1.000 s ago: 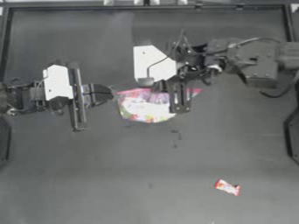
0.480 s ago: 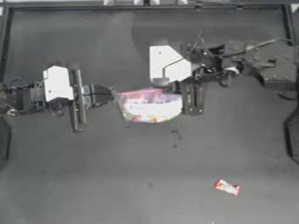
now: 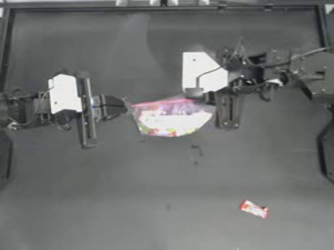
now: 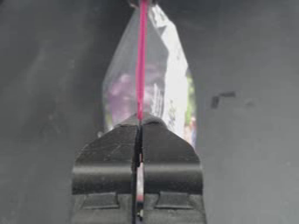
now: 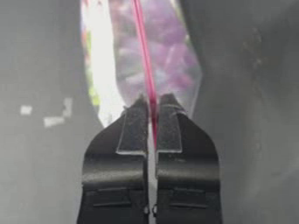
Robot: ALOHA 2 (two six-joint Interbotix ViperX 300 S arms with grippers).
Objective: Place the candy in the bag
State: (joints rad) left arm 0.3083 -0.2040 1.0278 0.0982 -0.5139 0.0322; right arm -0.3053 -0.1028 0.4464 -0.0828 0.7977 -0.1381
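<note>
The bag, clear plastic with a pink strip along its mouth and colourful sweets inside, hangs stretched between both grippers in the middle of the table. My left gripper is shut on the strip's left end; in the left wrist view its fingertips pinch the pink strip. At the strip's right end my right gripper is shut on the bag, with the strip between its jaws. The candy, small with a red-orange wrapper, lies alone on the table near the front right, far from both grippers.
The dark table has raised edges at the back and sides. A few small specks lie on the surface just in front of the bag.
The right arm has moved to the right, sliding its fingers along the bag's mouth toward its right end. The left gripper has held its place. The candy has not moved.
</note>
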